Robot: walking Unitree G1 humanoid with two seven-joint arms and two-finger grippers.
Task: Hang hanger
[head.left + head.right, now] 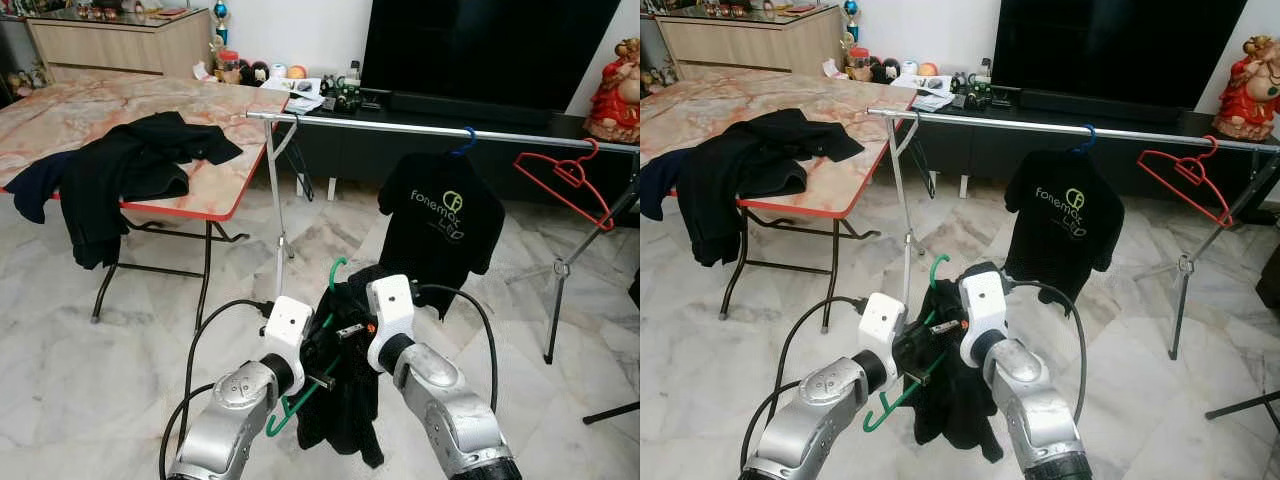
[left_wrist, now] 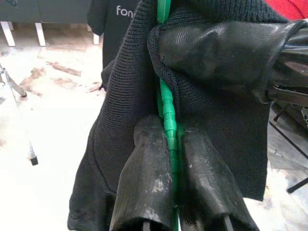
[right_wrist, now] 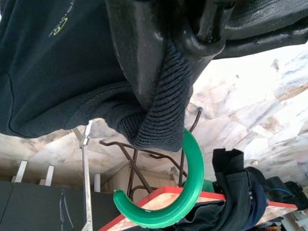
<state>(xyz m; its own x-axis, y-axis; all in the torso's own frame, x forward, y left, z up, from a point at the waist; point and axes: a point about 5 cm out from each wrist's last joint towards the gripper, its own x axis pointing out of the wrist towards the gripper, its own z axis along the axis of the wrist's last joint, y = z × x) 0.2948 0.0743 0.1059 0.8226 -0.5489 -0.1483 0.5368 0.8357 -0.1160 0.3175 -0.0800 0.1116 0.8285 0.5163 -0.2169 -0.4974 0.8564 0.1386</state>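
Left wrist view shows the left gripper [image 2: 174, 202] fingers clamped on the green hanger [image 2: 167, 113]; the right gripper [image 3: 166, 72] fingers pinch the black garment [image 1: 345, 400].

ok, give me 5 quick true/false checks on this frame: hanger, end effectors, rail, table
1. The left end effector is shut on the green hanger. True.
2. The green hanger already hangs on the rail. False: the left end effector holds it below the rail, with a black garment on it.
3. A black T-shirt hangs on the rail from a blue hanger. True.
4. The red hanger carries a shirt. False: it hangs bare.
5. The table holds folded white towels. False: dark clothes lie heaped on it, draping over the edge.
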